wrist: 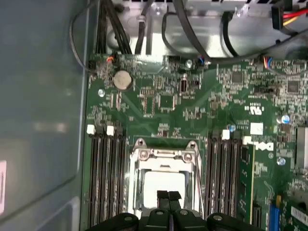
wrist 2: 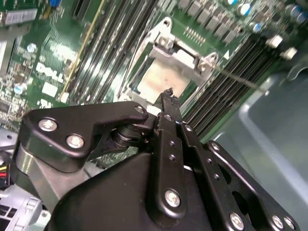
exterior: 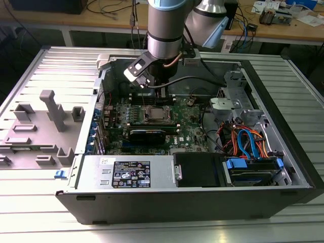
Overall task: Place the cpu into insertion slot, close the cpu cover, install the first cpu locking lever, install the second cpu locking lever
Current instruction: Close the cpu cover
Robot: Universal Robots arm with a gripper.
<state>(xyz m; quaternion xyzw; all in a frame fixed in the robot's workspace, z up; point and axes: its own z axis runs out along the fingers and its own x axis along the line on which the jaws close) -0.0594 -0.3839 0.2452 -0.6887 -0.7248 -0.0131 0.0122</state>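
The cpu [wrist: 163, 182] lies flat in the insertion slot [wrist: 136, 145] on the green motherboard, its pale grey top showing through the window of the cpu cover [wrist: 163, 155], which lies down over it. In the second wrist view the cpu [wrist 2: 161, 79] sits under the silver cpu cover [wrist 2: 185, 57], and a thin wire locking lever [wrist 2: 238, 79] sticks out from the socket's corner. My gripper [wrist: 168, 196] is shut with nothing between its fingers, its tips together just over the cpu's edge. In the exterior view the gripper [exterior: 162, 96] hangs above the socket [exterior: 154, 114].
Long black memory slots [wrist: 103, 183] flank the socket on both sides. A black card [exterior: 147, 134], a power supply [exterior: 129, 172] and a drive bay with orange and blue cables [exterior: 248, 142] crowd the case. A grey fixture plate [exterior: 45, 126] lies at the exterior view's left.
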